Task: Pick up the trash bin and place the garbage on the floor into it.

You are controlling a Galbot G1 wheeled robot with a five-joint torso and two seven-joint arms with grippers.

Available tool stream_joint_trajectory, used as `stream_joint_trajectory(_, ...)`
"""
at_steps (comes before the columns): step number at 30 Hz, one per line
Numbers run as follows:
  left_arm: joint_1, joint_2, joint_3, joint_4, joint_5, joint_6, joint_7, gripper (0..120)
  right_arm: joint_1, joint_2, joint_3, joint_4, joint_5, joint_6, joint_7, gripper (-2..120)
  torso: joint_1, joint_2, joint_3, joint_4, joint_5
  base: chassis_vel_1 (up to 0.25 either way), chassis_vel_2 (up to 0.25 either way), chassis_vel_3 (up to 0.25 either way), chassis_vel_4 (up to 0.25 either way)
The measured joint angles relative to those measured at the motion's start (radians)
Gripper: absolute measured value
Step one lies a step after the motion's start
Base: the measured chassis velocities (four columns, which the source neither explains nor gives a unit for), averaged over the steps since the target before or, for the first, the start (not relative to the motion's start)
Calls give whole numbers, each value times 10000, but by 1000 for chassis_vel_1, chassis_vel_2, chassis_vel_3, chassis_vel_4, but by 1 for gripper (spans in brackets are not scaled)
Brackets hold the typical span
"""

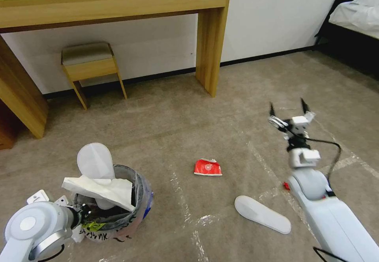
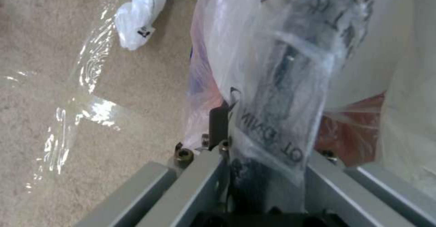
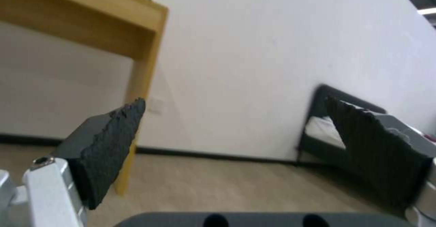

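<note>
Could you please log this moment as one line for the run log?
left gripper: shut on trash bin rim | right gripper: open, raised, empty | on floor: red carton, white sole

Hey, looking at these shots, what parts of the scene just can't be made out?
- Head view: the left gripper's grip on the trash bin, hidden behind the arm.
- Left wrist view: the bin's contents, blurred behind its plastic bag.
- Head view: a small red item, mostly behind the right arm.
- Head view: desk items, cut off by the top edge.
</note>
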Motion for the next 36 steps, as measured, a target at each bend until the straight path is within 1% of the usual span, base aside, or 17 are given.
stream_joint_trajectory(7, -104, 59, 101, 93, -19, 42, 36, 0, -1122, 296, 865, 79, -395, 199, 57, 100, 0, 0, -1, -2, -4, 0, 0, 0, 0)
stream_joint_trajectory(10, -127, 60, 148, 118, -29, 43, 65, 0, -1308, 297, 1159, -299, -431, 657, -441, 100, 0, 0, 0, -1, -1, 0, 0, 0, 0)
stream_joint_trajectory(12, -200, 64, 238, 189, -14, 52, 107, 0, -1281, -76, 1371, -1199, -175, 1321, -1679, 100, 0, 0, 1, 0, -3, 0, 0, 0, 0)
stream_joint_trajectory(13, -200, 64, 238, 189, -14, 52, 107, 0, -1281, -76, 1371, -1199, -175, 1321, -1679, 100, 0, 0, 1, 0, -3, 0, 0, 0, 0)
stream_joint_trajectory(15, -258, 81, 268, 225, -14, 62, 156, 0, -1115, -673, 1151, -2081, 405, 1684, -3032, 100, 0, 0, 1, -3, -3, 0, 0, 0, 0)
stream_joint_trajectory(16, -258, 81, 268, 225, -14, 62, 156, 0, -1115, -673, 1151, -2081, 405, 1684, -3032, 100, 0, 0, 1, -3, -3, 0, 0, 0, 0)
stream_joint_trajectory(18, -328, 132, 296, 277, -20, 63, 179, 0, -688, -1311, 648, -3168, 916, 2043, -4777, 100, 0, -1, 1, -2, 2, 0, 0, 0, 0)
stream_joint_trajectory(19, -328, 132, 296, 277, -20, 63, 179, 0, -688, -1311, 648, -3168, 916, 2043, -4777, 100, 0, -1, 1, -2, 2, 0, 0, 0, 0)
stream_joint_trajectory(20, -365, 159, 306, 300, -36, 64, 180, 0, -445, -1567, 408, -3670, 1042, 2200, -5556, 100, 0, -2, 1, 0, 0, 0, 0, 0, 0)
stream_joint_trajectory(21, -407, 190, 326, 335, -61, 69, 182, 0, -6, -1930, -47, -4483, 1178, 2475, -6847, 100, 0, -2, 2, 0, -1, 0, 0, 0, 0)
stream_joint_trajectory(22, -407, 190, 326, 335, -61, 69, 182, 0, -6, -1930, -47, -4483, 1178, 2475, -6847, 100, 0, -2, 2, 0, -1, 0, 0, 0, 0)
stream_joint_trajectory(23, -440, 205, 348, 365, -67, 71, 186, 0, 384, -2278, -565, -5084, 1371, 2604, -7997, 100, 1, -2, 2, 0, 5, 0, 0, 0, 0)
stream_joint_trajectory(25, -448, 197, 391, 383, -57, 70, 188, 0, 894, -2723, -1469, -5766, 1807, 2742, -9335, 100, 0, -2, 2, 0, -10, 0, 0, 0, 0)
stream_joint_trajectory(26, -448, 197, 391, 383, -57, 70, 188, 0, 894, -2723, -1469, -5766, 1807, 2742, -9335, 100, 0, -2, 2, 0, -10, 0, 0, 0, 0)
stream_joint_trajectory(27, -448, 178, 417, 387, -40, 75, 191, 0, 1172, -2895, -2001, -6070, 2078, 2843, -10011, 100, 1, -2, 3, -2, -6, 0, 0, 0, 0)
stream_joint_trajectory(30, -445, 162, 435, 387, -2, 78, 190, 0, 1581, -3135, -2792, -6396, 2220, 2873, -10746, 100, 1, -2, 2, 0, 4, 0, 0, 0, 0)
stream_joint_trajectory(36, -366, 150, 422, 388, 40, 77, 193, 0, 2518, -3472, -4563, -7160, 1744, 2925, -11481, 100, 2, -2, 3, -1, -3, 0, 0, 0, 0)
